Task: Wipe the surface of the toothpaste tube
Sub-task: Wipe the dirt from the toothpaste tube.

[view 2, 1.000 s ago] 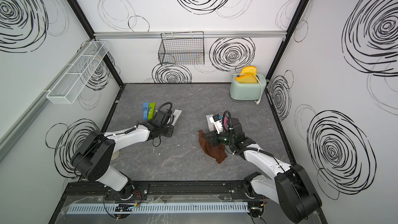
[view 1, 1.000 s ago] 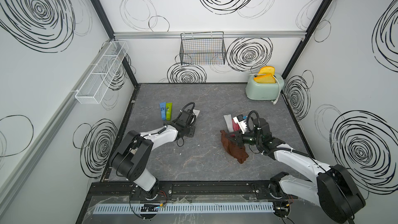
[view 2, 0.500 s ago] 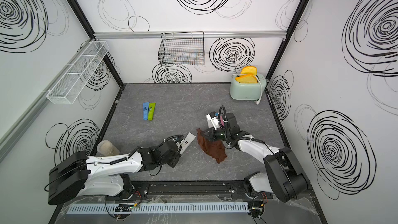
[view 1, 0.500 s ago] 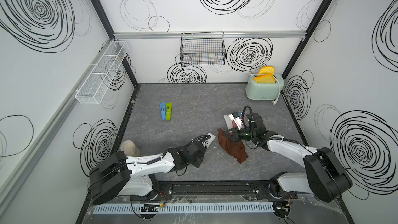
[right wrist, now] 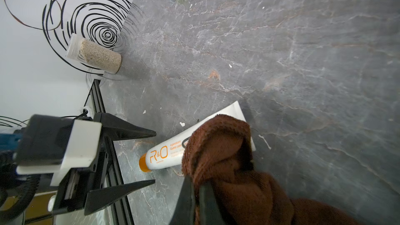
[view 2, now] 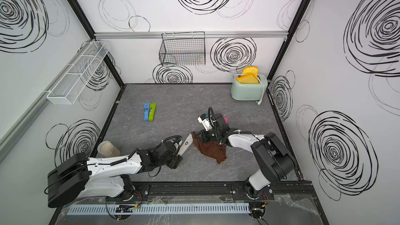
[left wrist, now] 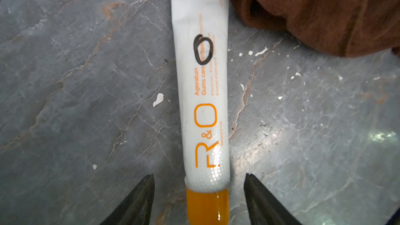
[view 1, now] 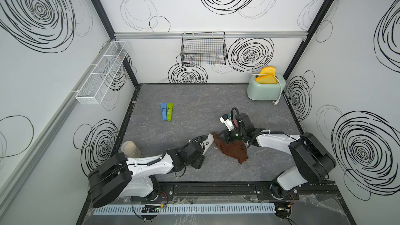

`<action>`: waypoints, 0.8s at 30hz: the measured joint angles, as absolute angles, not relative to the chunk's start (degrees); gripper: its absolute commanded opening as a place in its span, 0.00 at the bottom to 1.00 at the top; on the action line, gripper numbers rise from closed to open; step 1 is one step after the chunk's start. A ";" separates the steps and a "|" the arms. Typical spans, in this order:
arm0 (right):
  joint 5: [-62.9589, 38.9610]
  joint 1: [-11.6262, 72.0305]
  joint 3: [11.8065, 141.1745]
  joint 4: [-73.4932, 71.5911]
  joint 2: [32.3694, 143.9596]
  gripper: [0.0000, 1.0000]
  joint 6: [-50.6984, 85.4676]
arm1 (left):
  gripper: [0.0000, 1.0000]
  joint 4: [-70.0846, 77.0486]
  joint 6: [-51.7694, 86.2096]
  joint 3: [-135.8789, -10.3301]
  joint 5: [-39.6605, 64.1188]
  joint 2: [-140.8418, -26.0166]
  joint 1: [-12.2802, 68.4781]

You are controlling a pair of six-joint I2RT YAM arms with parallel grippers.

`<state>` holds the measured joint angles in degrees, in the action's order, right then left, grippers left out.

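Left gripper [left wrist: 199, 175] spread, empty; white orange-capped plastic toothpaste tube [left wrist: 201, 83] lies cap-first between its tips. Right gripper [right wrist: 195, 182] pinches brown terry cloth [right wrist: 227, 159]; cloth overlaps tube.

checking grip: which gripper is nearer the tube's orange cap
Left: left gripper straddles the orange cap, jaws open; right gripper pinches the cloth over the tube's other end.
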<state>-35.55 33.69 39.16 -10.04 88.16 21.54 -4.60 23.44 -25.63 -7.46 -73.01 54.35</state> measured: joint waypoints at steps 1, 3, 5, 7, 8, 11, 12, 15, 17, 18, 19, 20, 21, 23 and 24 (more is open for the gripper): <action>-35.29 33.78 39.48 -9.69 88.25 0.00 21.37 | 0.59 -4.56 23.33 -25.69 -7.42 -73.47 54.35; -34.61 34.11 40.60 -8.80 88.53 0.00 20.97 | 0.50 -4.43 23.07 -25.91 -7.20 -74.67 54.30; -34.20 34.52 41.98 -7.84 88.99 0.00 20.69 | 0.42 -4.40 22.90 -26.52 -7.22 -75.48 54.24; -33.78 34.94 43.48 -6.98 89.78 0.00 20.23 | 0.37 -4.21 22.68 -26.96 -7.22 -76.09 54.11; -33.45 35.11 44.14 -6.74 90.24 0.00 20.01 | 0.35 -4.14 22.68 -26.96 -7.25 -76.16 54.11; -32.49 35.73 45.45 -6.37 92.09 0.00 19.49 | 0.33 -4.12 22.33 -26.96 -7.22 -75.96 54.11; -32.12 36.01 45.56 -6.31 92.84 0.00 19.31 | 0.31 -4.12 22.26 -26.96 -7.22 -75.85 54.11; -31.09 36.99 45.65 -5.89 95.18 0.00 18.70 | 0.29 -4.12 21.89 -26.96 -7.11 -75.48 54.11; -30.63 37.67 45.67 -5.50 96.77 0.00 18.52 | 0.27 -4.12 21.82 -26.96 -7.11 -75.42 54.11; -30.59 38.11 45.71 -5.10 97.41 0.00 18.46 | 0.26 -4.12 21.76 -26.96 -7.11 -75.42 54.11; -30.68 38.54 45.78 -4.89 97.91 0.00 18.44 | 0.25 -4.12 21.65 -26.96 -7.11 -75.37 54.11; -30.89 39.07 45.82 -4.75 98.30 0.00 18.46 | 0.23 -4.14 21.58 -26.94 -7.11 -75.24 54.11; -31.24 39.75 45.84 -4.73 98.54 0.00 18.48 | 0.21 -4.12 21.45 -26.89 -7.14 -74.96 54.11; -32.32 41.04 45.87 -4.89 98.56 0.00 18.68 | 0.18 -4.21 21.28 -26.65 -7.14 -74.24 54.11; -32.95 41.74 45.87 -5.15 98.56 0.00 18.90 | 0.17 -4.21 21.12 -26.41 -7.11 -73.78 54.11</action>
<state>-32.95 41.74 45.87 -5.15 98.56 18.90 -4.21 21.12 -26.41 -7.11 -73.78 54.11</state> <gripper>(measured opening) 0.055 0.317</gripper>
